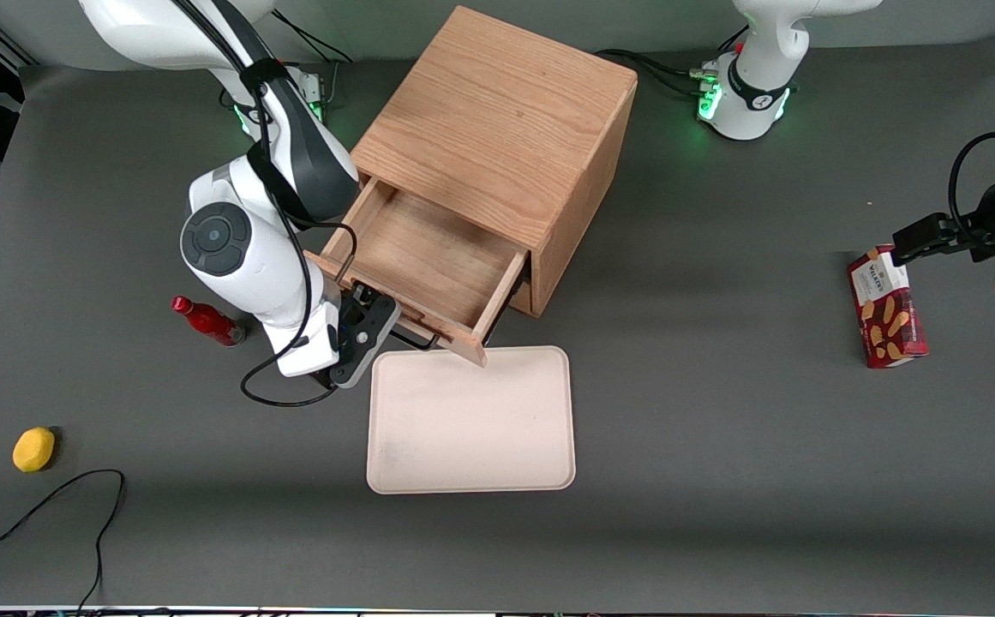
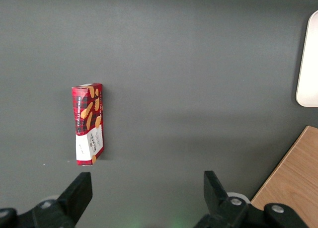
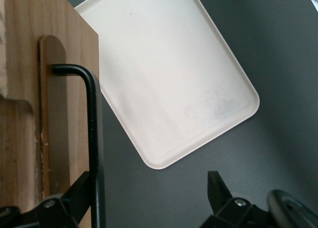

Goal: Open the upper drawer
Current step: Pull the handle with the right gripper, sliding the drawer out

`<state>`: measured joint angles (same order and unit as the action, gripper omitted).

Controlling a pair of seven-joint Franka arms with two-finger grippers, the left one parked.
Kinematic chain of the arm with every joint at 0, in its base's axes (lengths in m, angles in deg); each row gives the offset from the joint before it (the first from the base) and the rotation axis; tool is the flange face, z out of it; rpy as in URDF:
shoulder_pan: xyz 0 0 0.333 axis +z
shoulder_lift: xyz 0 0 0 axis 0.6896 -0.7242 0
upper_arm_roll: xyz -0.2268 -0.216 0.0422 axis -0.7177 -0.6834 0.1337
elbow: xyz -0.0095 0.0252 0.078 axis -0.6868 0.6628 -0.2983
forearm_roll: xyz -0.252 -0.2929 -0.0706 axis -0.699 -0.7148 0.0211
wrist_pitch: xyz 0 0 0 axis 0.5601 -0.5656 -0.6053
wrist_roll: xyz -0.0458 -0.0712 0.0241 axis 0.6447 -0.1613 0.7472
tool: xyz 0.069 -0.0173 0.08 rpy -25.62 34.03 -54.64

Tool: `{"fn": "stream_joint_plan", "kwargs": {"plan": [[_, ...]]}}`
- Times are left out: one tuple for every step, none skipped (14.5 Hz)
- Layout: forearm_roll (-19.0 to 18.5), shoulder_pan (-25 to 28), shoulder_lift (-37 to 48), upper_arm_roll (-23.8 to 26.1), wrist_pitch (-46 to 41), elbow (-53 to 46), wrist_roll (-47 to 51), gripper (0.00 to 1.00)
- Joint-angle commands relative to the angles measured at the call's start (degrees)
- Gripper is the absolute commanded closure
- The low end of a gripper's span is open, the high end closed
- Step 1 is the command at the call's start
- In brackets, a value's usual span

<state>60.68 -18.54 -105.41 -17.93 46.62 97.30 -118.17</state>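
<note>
A lemon [image 1: 33, 449] lies nearest the front camera, toward the working arm's end of the table. Farther in, a cream tray [image 1: 471, 422] sits flat, its rim just under the front corner of the upper drawer [image 1: 428, 257], which stands pulled well out of the oak cabinet [image 1: 497, 141], its bare wooden floor showing. The gripper [image 3: 149, 198] hangs at the drawer's front, at about eight o'clock from the cabinet; its fingers are spread apart, one beside the black bar handle [image 3: 92, 133], grasping nothing. A red bottle [image 1: 206, 321] lies beside the arm. A biscuit box [image 1: 887, 307] lies toward the parked arm's end.
</note>
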Motion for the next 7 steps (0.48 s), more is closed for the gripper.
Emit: {"fn": "stream_joint_plan", "kwargs": {"plan": [[1.8, -1.1, -2.1, 0.1, -1.1, -3.1, -1.5, 0.00], [1.8, -1.2, -2.4, 0.1, -1.1, -3.4, -1.5, 0.00], [1.8, -1.3, -3.2, -0.1, -0.9, -3.5, -1.5, 0.00], [1.7, -1.3, -3.3, -0.3, -0.7, -3.5, -1.5, 0.00], [1.7, -1.3, -3.4, -0.4, -0.7, -3.5, -1.5, 0.00], [1.7, -1.4, -3.4, -0.4, -0.7, -3.6, -1.5, 0.00], [1.7, -1.5, -3.5, -0.4, -0.8, -4.1, -1.4, 0.00]]}}
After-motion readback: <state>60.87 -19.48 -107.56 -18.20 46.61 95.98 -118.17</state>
